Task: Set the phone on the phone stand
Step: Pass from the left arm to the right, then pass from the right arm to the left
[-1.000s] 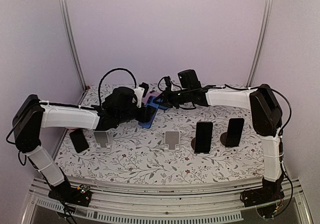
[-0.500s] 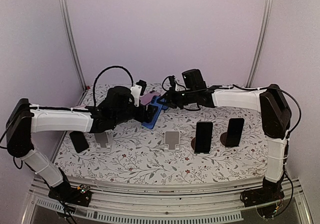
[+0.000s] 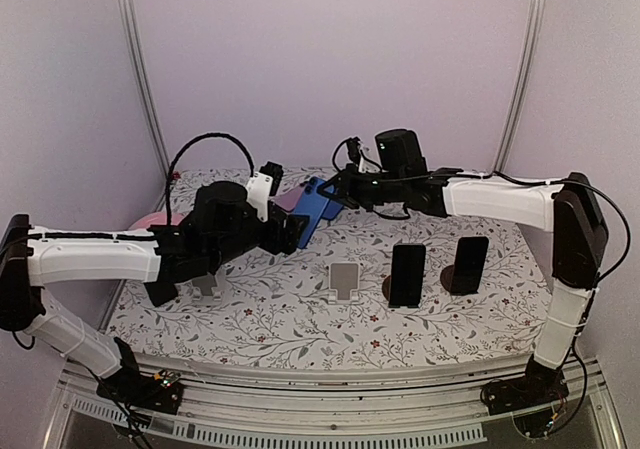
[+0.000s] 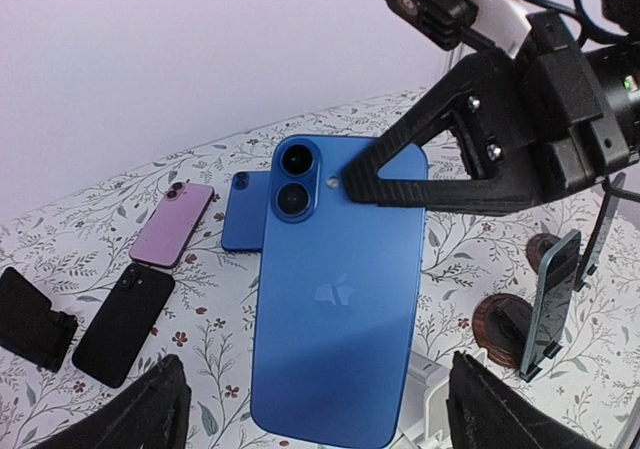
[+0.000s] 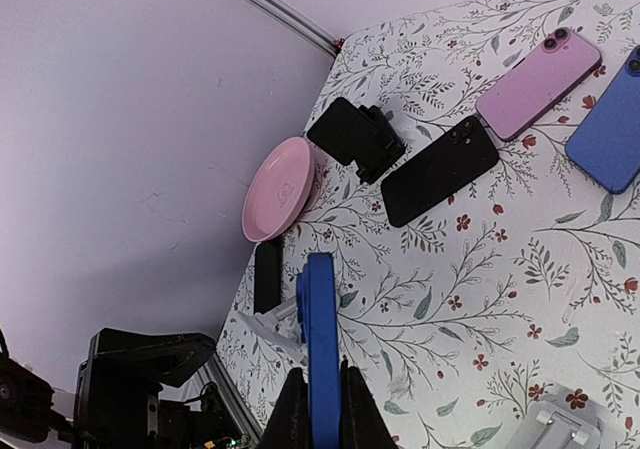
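The blue phone (image 3: 313,209) hangs tilted in the air over the back of the table, camera end up. My right gripper (image 3: 337,190) is shut on its upper edge; in the right wrist view the phone (image 5: 322,339) shows edge-on between the fingers of this gripper (image 5: 318,409). My left gripper (image 3: 287,232) stands open just left of and below the phone, apart from it. In the left wrist view the phone's back (image 4: 335,299) fills the middle, between the open left gripper's (image 4: 325,419) fingers. An empty white phone stand (image 3: 344,280) sits at mid-table, another (image 3: 207,284) further left.
Two dark phones rest on stands (image 3: 407,274) (image 3: 469,264) at the right. On the cloth at the back lie a pink phone (image 4: 172,224), a small blue phone (image 4: 243,209) and a black phone (image 4: 122,324). A pink dish (image 5: 280,189) leans at the far left.
My left gripper has opened, let go of the blue phone and drawn back to the left. My right gripper has lifted the phone a little, up and to the right.
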`<action>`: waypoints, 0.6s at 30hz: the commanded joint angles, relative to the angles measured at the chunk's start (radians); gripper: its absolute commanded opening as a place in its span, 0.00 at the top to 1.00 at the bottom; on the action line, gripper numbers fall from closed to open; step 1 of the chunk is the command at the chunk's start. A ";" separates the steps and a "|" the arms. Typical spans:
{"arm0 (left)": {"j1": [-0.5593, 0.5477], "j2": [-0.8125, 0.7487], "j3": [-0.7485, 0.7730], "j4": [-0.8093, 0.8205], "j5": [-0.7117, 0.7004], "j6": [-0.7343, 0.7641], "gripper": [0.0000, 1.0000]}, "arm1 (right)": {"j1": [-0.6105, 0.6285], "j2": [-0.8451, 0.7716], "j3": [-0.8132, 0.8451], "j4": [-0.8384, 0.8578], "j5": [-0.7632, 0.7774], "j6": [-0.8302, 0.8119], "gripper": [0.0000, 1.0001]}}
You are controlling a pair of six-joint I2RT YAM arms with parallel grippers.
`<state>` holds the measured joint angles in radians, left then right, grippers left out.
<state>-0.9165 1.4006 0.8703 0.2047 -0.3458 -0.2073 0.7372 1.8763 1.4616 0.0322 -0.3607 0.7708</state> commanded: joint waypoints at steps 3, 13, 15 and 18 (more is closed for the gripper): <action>-0.041 -0.065 -0.038 0.011 -0.070 0.024 0.12 | 0.022 -0.105 -0.048 0.078 0.062 0.040 0.98; -0.129 -0.108 -0.063 0.032 -0.177 0.080 0.14 | 0.062 -0.164 -0.069 0.064 0.132 0.085 0.98; -0.151 -0.115 -0.072 0.040 -0.226 0.098 0.14 | 0.075 -0.174 -0.066 0.049 0.157 0.097 0.98; -0.177 -0.125 -0.098 0.080 -0.288 0.131 0.15 | 0.093 -0.192 -0.063 0.027 0.200 0.122 0.98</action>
<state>-1.0527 1.3037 0.8097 0.2268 -0.5220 -0.1337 0.8032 1.7527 1.3937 0.0330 -0.2291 0.8429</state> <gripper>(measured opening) 0.857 0.077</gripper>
